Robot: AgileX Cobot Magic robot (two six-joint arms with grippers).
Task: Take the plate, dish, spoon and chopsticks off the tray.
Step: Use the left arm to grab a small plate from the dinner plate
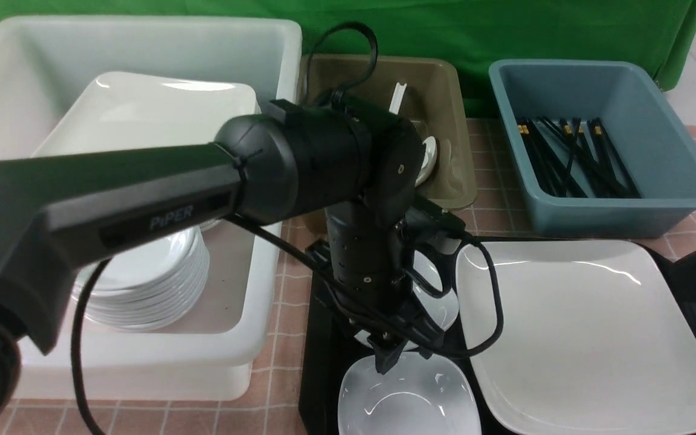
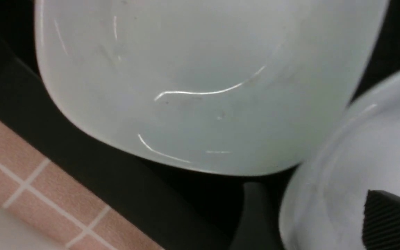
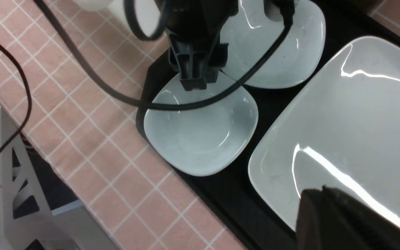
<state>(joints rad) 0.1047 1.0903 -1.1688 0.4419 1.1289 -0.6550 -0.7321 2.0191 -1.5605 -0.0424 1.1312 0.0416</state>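
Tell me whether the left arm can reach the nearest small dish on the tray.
Probably yes: the left gripper hangs open at the far edge of that dish, with nothing between them.

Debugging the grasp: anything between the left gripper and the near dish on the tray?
Nothing visible. Left gripper is right at the near dish, over its far rim. The other dish and the plate lie beside it, not between.

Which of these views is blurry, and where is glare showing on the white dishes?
Left wrist view: soft and out of focus, the small dish showing only thin highlight arcs. Front view: fairly sharp, but the left arm blocks the middle, and a glare streak crosses the plate. Right wrist view: crisp, with bright streaks on the plate.
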